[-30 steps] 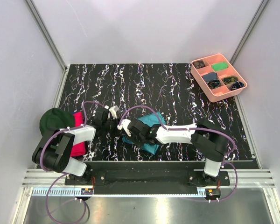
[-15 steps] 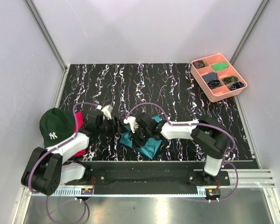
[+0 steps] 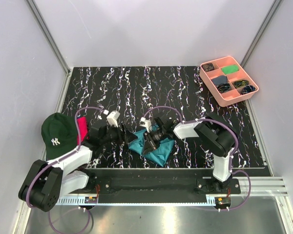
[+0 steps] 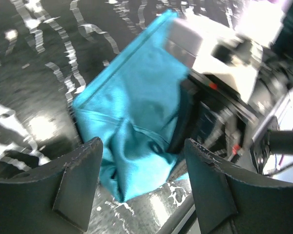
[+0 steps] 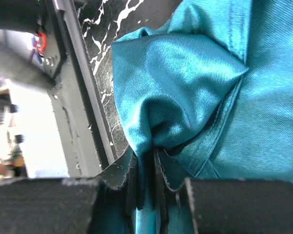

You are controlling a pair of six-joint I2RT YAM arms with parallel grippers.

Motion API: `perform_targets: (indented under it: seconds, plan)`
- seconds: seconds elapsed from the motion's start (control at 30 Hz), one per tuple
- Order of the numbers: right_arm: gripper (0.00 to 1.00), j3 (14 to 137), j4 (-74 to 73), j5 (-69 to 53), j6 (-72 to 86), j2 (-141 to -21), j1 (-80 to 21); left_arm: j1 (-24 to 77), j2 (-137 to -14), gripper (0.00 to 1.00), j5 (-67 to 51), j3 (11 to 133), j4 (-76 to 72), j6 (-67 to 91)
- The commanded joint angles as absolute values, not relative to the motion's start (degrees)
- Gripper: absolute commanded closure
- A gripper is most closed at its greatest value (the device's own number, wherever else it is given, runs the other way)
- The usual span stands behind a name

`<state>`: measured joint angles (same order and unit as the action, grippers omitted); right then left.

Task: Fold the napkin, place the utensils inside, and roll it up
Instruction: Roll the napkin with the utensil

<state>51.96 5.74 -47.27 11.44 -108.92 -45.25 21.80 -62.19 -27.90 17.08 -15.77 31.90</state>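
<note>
The teal napkin [image 3: 155, 150] lies bunched near the table's front edge, between my two arms. My right gripper [image 3: 147, 142] is shut on a raised fold of the napkin [image 5: 185, 83], and the cloth is pinched between its pads [image 5: 146, 161]. My left gripper [image 3: 123, 135] hovers just left of the napkin's corner, open. In the left wrist view the open left gripper [image 4: 142, 148] frames the napkin's near corner [image 4: 132, 122] without touching it. No utensils are in view.
A dark green cap [image 3: 56, 134] and a pink-red cloth [image 3: 82, 129] lie at the left, beside my left arm. A pink compartment tray [image 3: 211, 86] with small items stands at the back right. The table's front rail [image 5: 83, 92] runs close to the napkin.
My left gripper has opened and risen beside the napkin's left corner. My right gripper has closed on a napkin fold. The cap now shows fully.
</note>
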Motion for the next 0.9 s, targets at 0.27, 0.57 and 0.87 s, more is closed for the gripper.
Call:
perform_targets:
  seconds: [0.27, 0.57, 0.87]
  plan:
    - [0.92, 53.26, 11.43, -59.06, 18.28, -117.24, -39.02, 26.36, -68.90, 0.29, -31.64, 17.49, -29.52, 26.54]
    - [0.92, 54.93, 11.43, -60.91, 18.37, -120.32, -38.06, 28.39, -78.92, 0.29, -36.03, 20.74, -37.70, 23.91]
    - [0.93, 54.84, 11.34, -61.70, 18.19, -121.03, -36.92, 29.97, -85.87, 0.36, -37.62, 23.11, -38.42, 22.68]
